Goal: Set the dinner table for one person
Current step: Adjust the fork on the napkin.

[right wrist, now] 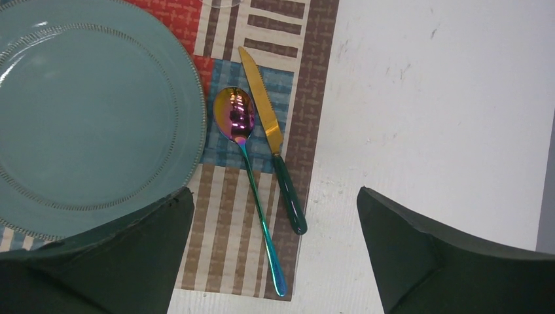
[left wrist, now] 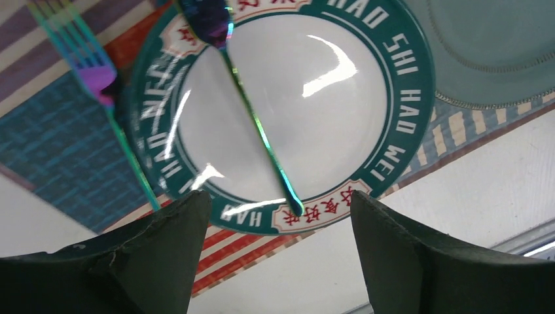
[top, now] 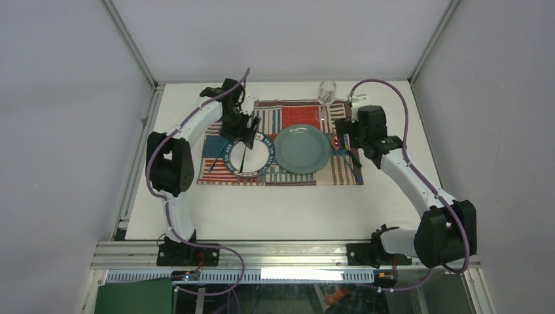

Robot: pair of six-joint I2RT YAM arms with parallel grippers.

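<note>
The white dinner table [top: 275, 203] carries a striped patchwork placemat [top: 288, 175]. A teal plate [top: 302, 148] sits on its middle. A small white plate with a teal lettered rim [left wrist: 366, 131] lies to the left, with an iridescent spoon-like utensil [left wrist: 262, 134] across it and an iridescent fork [left wrist: 98, 78] beside it. An iridescent spoon [right wrist: 237, 121] and a gold knife with a green handle [right wrist: 273, 140] lie right of the teal plate. My left gripper [left wrist: 280, 196] is open above the small plate. My right gripper [right wrist: 275, 193] is open above the spoon and knife handles.
A clear wine glass [top: 326, 91] stands at the placemat's far edge, close to the right arm's wrist. Aluminium frame rails [top: 141, 131] and grey walls bound the table. Purple cables run along both arms.
</note>
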